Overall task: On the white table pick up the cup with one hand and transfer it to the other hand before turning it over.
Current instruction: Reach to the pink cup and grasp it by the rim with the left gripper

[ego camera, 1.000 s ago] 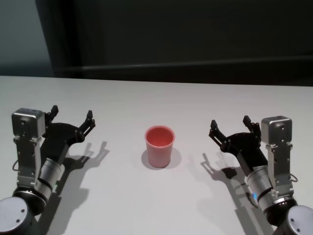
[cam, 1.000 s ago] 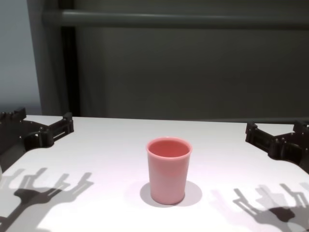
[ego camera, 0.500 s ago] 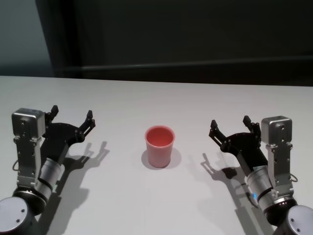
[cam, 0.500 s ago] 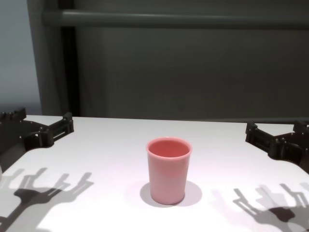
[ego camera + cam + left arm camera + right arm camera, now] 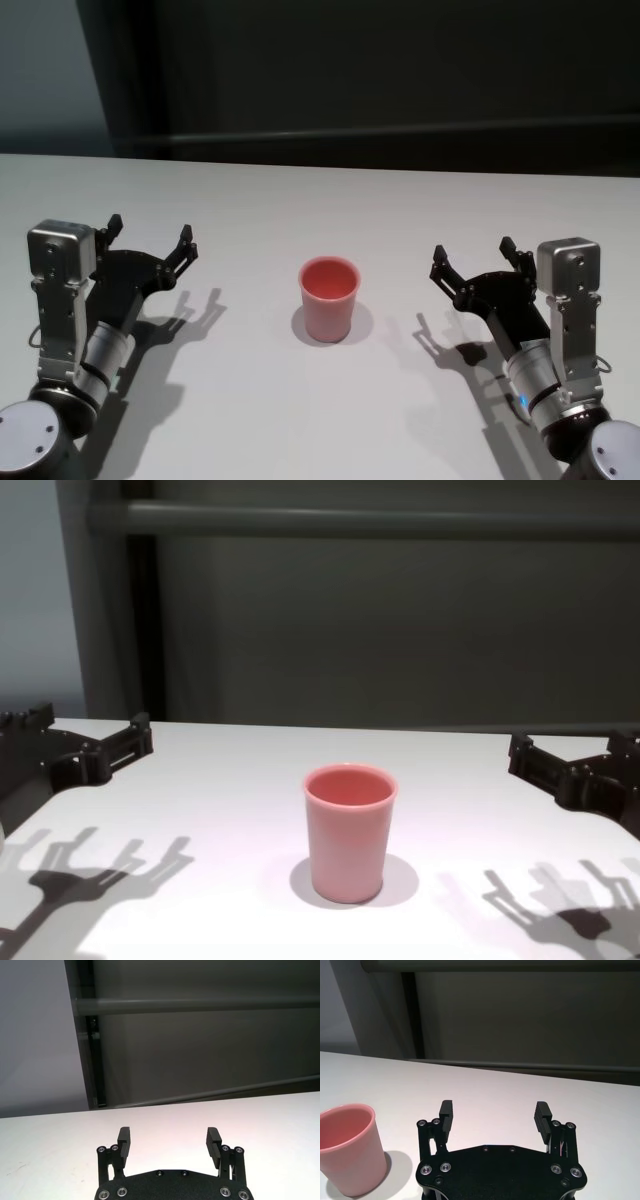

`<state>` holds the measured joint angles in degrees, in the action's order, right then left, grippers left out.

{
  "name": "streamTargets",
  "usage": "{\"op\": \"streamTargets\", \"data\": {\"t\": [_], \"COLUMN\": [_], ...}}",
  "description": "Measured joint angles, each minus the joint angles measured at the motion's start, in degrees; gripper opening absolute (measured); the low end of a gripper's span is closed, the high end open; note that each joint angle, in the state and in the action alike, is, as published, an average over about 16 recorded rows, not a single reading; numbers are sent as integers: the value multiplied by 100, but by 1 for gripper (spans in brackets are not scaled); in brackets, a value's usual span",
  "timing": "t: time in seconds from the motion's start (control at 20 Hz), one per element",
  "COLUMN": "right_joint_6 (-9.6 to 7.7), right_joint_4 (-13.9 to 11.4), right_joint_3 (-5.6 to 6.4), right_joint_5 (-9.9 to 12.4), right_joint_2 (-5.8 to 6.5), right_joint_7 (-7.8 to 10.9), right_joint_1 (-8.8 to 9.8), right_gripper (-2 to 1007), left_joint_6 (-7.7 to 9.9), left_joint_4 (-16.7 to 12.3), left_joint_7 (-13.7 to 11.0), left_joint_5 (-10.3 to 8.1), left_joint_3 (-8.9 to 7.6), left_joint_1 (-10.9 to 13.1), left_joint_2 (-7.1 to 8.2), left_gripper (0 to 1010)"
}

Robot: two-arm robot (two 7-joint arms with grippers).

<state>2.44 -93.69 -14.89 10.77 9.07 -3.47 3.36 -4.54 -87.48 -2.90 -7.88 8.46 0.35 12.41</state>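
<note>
A smooth pink plastic cup [image 5: 329, 298] stands upright mid white matte desk [image 5: 320, 200]. Black left tool [image 5: 148, 240] at nine o'clock and right tool [image 5: 472, 262] at three o'clock remain unmoved, jaws spread, empty.

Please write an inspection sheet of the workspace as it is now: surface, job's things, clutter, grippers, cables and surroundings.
Surface: broad white matte table, bare apart from one item.
Job's things: smooth pink plastic cup stands upright, mouth up, about midway between the arms, touched by nothing.
Clutter: nothing seen.
Grippers: black two-finger left gripper open, above the table to the cup's left; black two-finger right gripper open, to its right. Both empty.
Cables: thin black cable loop beside the left forearm.
Surroundings: dark wall panel with a horizontal grey rail behind the table.
</note>
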Motion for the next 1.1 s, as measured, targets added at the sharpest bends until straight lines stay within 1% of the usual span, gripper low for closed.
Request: {"op": "streamTargets", "data": {"t": [1.1], "right_joint_6": [0], "right_joint_4": [0], "right_joint_3": [0], "right_joint_5": [0], "right_joint_2": [0], "right_joint_7": [0], "right_joint_1": [0], "right_gripper": [1003], "left_joint_6": [0], "left_joint_4": [0], "left_joint_7": [0], "left_joint_5": [0], "left_joint_3": [0], "left_joint_1": [0], "left_joint_2": [0], "left_gripper": [1001]}}
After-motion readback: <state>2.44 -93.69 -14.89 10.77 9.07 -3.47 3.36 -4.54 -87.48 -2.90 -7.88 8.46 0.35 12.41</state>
